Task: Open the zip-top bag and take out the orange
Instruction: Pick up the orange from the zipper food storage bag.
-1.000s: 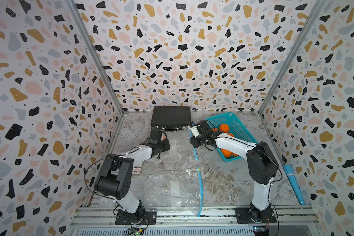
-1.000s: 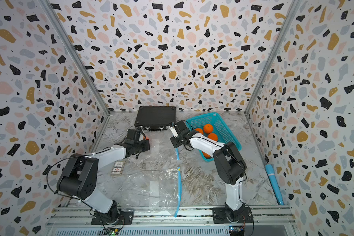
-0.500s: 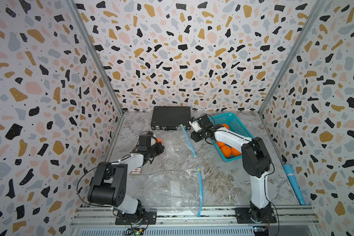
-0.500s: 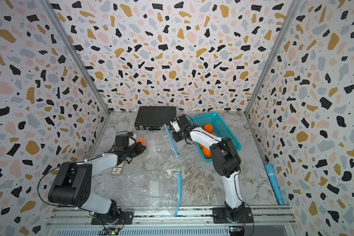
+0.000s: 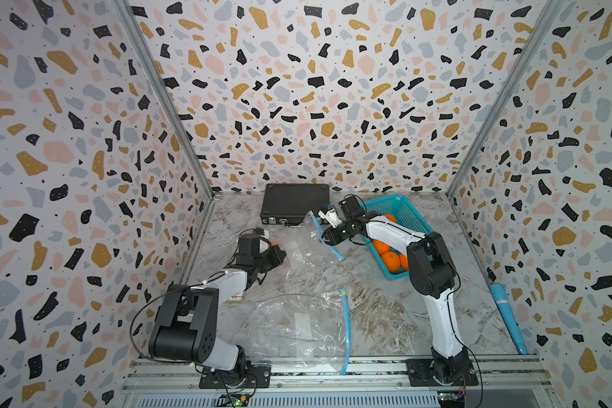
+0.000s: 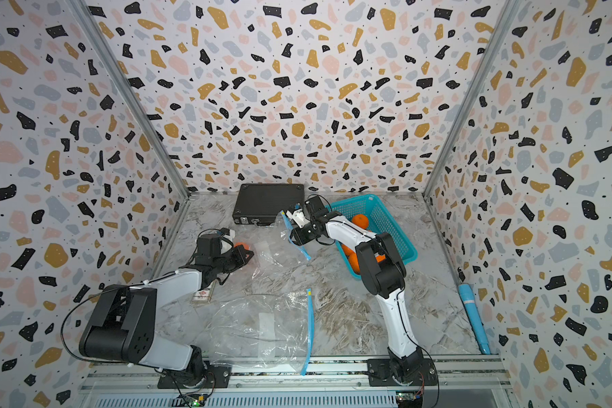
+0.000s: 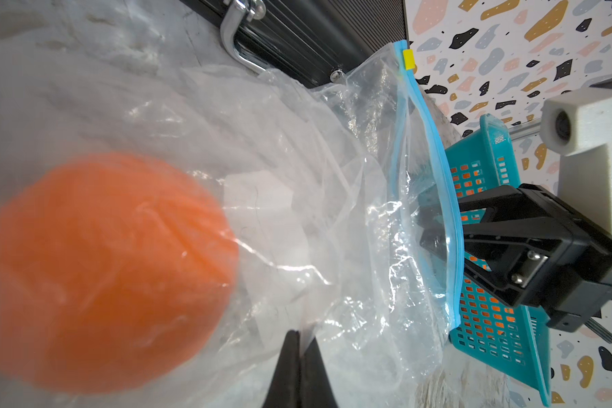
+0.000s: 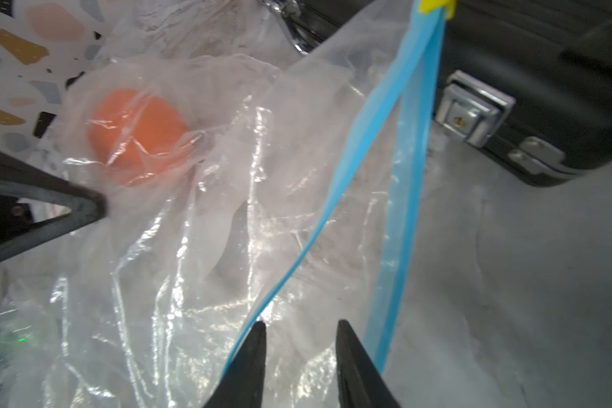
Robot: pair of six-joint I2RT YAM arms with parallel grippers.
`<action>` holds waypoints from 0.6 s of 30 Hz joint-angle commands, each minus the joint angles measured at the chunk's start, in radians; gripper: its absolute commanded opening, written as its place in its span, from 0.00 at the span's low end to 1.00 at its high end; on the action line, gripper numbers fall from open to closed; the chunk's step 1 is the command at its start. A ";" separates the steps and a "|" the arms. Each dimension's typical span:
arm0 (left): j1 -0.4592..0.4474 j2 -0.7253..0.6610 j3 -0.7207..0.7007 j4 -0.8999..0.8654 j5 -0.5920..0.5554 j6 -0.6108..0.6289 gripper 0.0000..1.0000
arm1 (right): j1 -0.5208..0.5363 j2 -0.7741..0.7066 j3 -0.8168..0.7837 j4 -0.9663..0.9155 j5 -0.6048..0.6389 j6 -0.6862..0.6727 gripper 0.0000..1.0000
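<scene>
A clear zip-top bag (image 5: 306, 249) (image 6: 274, 252) with a blue zip edge (image 7: 438, 169) (image 8: 350, 169) lies between my two grippers near the back. The orange (image 7: 99, 268) (image 8: 138, 137) (image 6: 241, 245) sits inside it at the closed end. My left gripper (image 5: 280, 255) (image 7: 302, 333) is shut on a fold of the bag's film beside the orange. At the bag's mouth, which gapes, my right gripper (image 5: 325, 238) (image 8: 299, 325) is open. One blue strip runs past one fingertip and the other strip lies outside the other finger.
A black case (image 5: 294, 205) stands at the back wall. A teal basket (image 5: 408, 212) holding several oranges is behind the right arm. A second, flat zip bag (image 5: 297, 325) lies at the front, a small card (image 5: 237, 298) by the left arm, a blue tube (image 5: 506, 318) at the right wall.
The left arm has moved only a little, still gripping the bag, and the orange now shows beside it. The right gripper's jaws have narrowed at the bag's mouth.
</scene>
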 commanded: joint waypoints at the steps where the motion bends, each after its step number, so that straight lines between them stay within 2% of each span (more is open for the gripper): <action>1: 0.001 0.012 -0.010 0.059 0.018 -0.015 0.23 | 0.004 -0.005 -0.002 0.054 -0.164 0.031 0.35; 4: 0.001 -0.017 -0.021 0.065 0.010 -0.036 0.48 | 0.008 0.001 -0.021 0.076 -0.170 0.039 0.35; 9: 0.001 -0.139 -0.023 -0.089 -0.191 -0.030 0.99 | 0.008 0.034 -0.016 0.069 -0.171 0.038 0.35; 12: 0.005 -0.165 -0.014 -0.130 -0.284 -0.024 0.99 | 0.020 0.051 0.002 0.058 -0.168 0.036 0.36; 15: 0.025 -0.142 -0.005 -0.093 -0.246 -0.032 0.99 | 0.035 0.056 0.014 0.054 -0.159 0.035 0.36; 18: 0.034 -0.132 0.024 -0.114 -0.310 -0.013 0.99 | 0.041 0.062 0.014 0.068 -0.158 0.052 0.35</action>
